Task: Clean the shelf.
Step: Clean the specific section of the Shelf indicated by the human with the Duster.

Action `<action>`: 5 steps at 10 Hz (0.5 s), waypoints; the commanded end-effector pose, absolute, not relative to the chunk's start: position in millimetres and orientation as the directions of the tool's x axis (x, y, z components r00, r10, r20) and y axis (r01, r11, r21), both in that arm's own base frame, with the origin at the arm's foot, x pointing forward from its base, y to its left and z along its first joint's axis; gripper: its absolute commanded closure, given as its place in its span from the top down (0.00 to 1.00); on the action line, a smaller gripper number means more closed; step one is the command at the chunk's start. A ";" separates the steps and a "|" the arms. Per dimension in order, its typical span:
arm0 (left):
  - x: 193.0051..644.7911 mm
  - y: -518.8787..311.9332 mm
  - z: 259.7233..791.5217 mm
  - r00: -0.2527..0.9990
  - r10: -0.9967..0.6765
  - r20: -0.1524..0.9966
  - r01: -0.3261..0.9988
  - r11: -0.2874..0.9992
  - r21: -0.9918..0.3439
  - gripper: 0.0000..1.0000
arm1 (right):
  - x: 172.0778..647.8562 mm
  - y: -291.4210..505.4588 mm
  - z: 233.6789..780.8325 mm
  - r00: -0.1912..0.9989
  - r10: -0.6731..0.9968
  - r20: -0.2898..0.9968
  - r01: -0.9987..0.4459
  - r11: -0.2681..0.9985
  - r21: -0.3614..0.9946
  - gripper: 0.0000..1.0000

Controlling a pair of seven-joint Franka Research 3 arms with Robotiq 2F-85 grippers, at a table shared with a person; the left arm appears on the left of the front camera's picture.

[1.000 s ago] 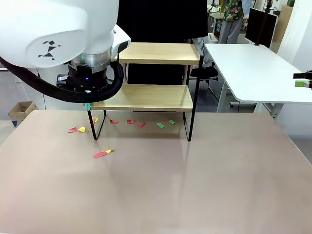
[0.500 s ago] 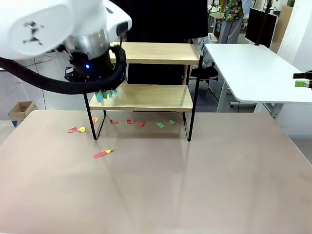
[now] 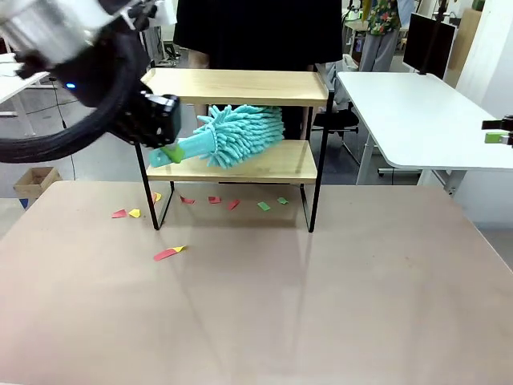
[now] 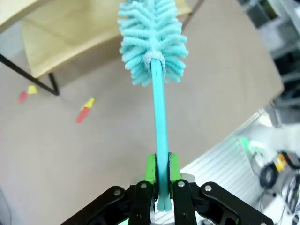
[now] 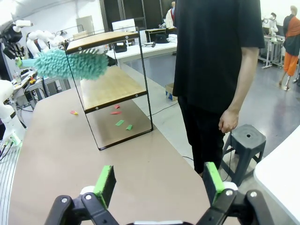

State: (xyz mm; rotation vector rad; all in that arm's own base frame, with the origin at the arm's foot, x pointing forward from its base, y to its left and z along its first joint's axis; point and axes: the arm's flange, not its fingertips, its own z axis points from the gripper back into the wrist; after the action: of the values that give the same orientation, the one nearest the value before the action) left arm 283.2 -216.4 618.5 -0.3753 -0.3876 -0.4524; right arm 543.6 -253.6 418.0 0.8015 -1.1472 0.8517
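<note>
left pincer gripping duster, just beside shelf

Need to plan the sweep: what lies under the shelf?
Under the shelf, on the table, lie three red scraps and two green scraps. A yellow scrap by the left front leg is partly covered by it, so its full shape cannot be seen.

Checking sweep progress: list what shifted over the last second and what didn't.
The left gripper, shut on the teal duster, moved up and slightly rightward; the duster head now shows between the boards of the shelf. Shelf and paper scraps stayed put.
</note>
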 end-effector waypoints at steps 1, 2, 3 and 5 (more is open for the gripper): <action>270.7 -176.5 624.1 0.795 -0.472 0.381 0.590 0.747 -0.305 0.14 | 542.7 -252.0 420.6 0.186 0.158 0.970 -0.887 0.453 0.096 1.00; 264.5 -163.5 627.1 0.770 -0.533 0.352 0.635 0.701 -0.326 0.14 | 542.7 -252.0 420.6 0.186 0.158 0.970 -0.887 0.453 0.096 1.00; 257.9 -148.6 630.9 0.754 -0.581 0.306 0.657 0.679 -0.327 0.14 | 542.7 -252.0 420.6 0.186 0.158 0.970 -0.887 0.453 0.096 1.00; 238.4 -118.9 633.1 0.716 -0.681 0.152 0.695 0.674 -0.252 0.14 | 542.7 -252.0 420.6 0.186 0.158 0.970 -0.887 0.453 0.096 1.00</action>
State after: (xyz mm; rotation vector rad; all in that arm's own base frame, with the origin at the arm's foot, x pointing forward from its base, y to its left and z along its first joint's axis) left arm 239.8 -132.3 623.0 -0.3945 -0.0868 -0.7149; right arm 543.6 -253.6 418.0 0.8016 -1.1471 0.8517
